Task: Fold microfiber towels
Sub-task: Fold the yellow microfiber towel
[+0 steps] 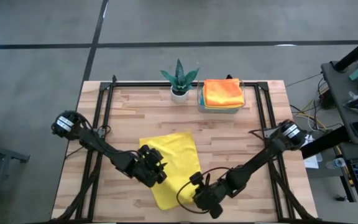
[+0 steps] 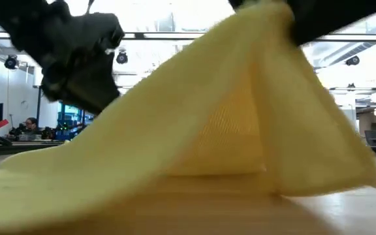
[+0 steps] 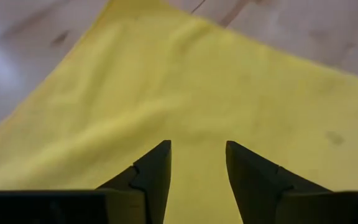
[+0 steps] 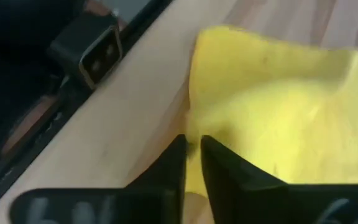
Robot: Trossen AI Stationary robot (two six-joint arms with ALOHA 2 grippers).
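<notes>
Yellow towel [image 1: 173, 163]: soft, finely napped microfiber, roughly square, spread on the near middle of the worktop [image 1: 241, 140] with its near edge lifted into a fold; seen from table height [image 2: 227, 130] it rises like a tent with a draped flap.
Texture up close: the left wrist view shows a smooth, faintly rumpled yellow surface [image 3: 185, 87] with one corner lying flat on the wood.
Left hand [image 1: 151, 167]: at the towel's left edge, its dark wedge-shaped fingers [image 3: 157, 174] standing apart, with only cloth showing beyond the gap.
Right hand [image 1: 199, 186]: at the towel's near right corner, fingers [image 4: 219, 168] pressed together on the cloth's raised edge [image 4: 194, 130], pinching it off the wood.
Worktop: pale butcher-block planks, framed by black metal rails.
In the way: from table height the lifted yellow cloth fills most of the view and hides the far side.
Tray [image 1: 219, 107]: clear plastic, at the far edge; it holds a folded stack topped by an orange towel [image 1: 222, 92], with a blue layer showing beneath.
Plant [image 1: 179, 78]: spiky green leaves in a small white pot, just beside the tray on its left.
</notes>
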